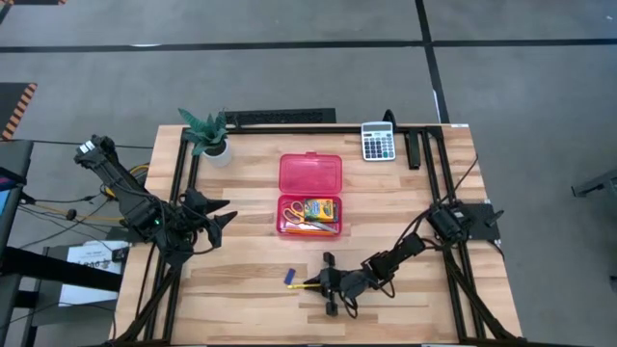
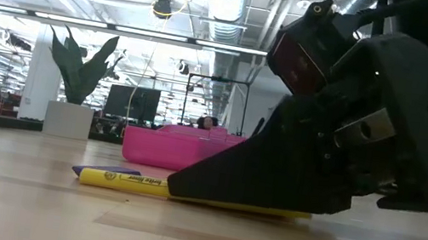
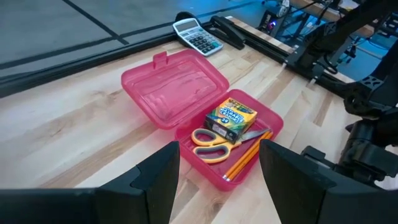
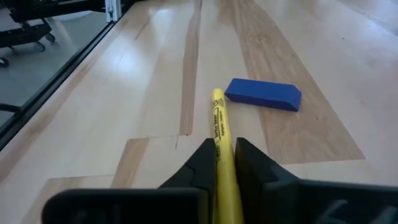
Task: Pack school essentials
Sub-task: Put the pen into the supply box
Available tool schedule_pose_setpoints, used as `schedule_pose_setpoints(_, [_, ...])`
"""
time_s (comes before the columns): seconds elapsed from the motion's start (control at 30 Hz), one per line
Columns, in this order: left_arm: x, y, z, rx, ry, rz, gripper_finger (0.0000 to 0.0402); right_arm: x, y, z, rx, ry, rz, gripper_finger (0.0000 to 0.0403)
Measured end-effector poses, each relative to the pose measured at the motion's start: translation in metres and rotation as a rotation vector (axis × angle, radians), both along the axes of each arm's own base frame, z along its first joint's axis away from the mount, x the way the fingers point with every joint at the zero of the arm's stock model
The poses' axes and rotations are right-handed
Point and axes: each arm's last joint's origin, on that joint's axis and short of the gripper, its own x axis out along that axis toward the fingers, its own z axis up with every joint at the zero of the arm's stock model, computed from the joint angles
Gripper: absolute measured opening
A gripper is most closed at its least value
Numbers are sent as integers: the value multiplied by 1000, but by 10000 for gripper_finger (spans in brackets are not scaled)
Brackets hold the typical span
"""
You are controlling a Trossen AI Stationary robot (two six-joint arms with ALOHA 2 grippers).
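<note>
An open pink pencil box (image 1: 308,198) sits mid-table. Its base holds the green-and-yellow crayon box (image 3: 231,116), the yellow-handled scissors (image 3: 214,138) and two orange pencils (image 3: 245,155). The yellow pen-like stick (image 4: 219,118) lies on the wood near the table's near edge, beside the blue eraser (image 4: 263,94). My right gripper (image 1: 333,284) is down at the table, shut on the stick. My left gripper (image 3: 217,168) hovers open over the table's left part, facing the box and touching nothing. My right gripper pinches the yellow stick's right-hand end (image 4: 222,155) between its two fingers. It comes low from the table's right side, with the fingers lying along the stick. The stick's free end (image 2: 101,177) points toward the table's left, and the stick lies flat on the wood.
A grey calculator (image 1: 378,142) lies at the far edge and a small potted plant (image 1: 207,135) at the far left corner. The box's lid (image 3: 174,87) lies open toward the far side. The stick and the eraser lie between the box and the near edge.
</note>
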Motion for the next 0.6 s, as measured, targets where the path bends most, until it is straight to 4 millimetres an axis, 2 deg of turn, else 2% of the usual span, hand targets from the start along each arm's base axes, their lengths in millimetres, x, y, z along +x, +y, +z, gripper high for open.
schedule_pose_setpoints(0.27, [0, 0, 0, 5, 0, 0, 208, 1, 0, 15, 33, -18, -20, 48])
schedule_pose_setpoints(0.6, [0, 0, 0, 9, -4, 4, 208, 4, -11, 47, 11, -16, -58, 47])
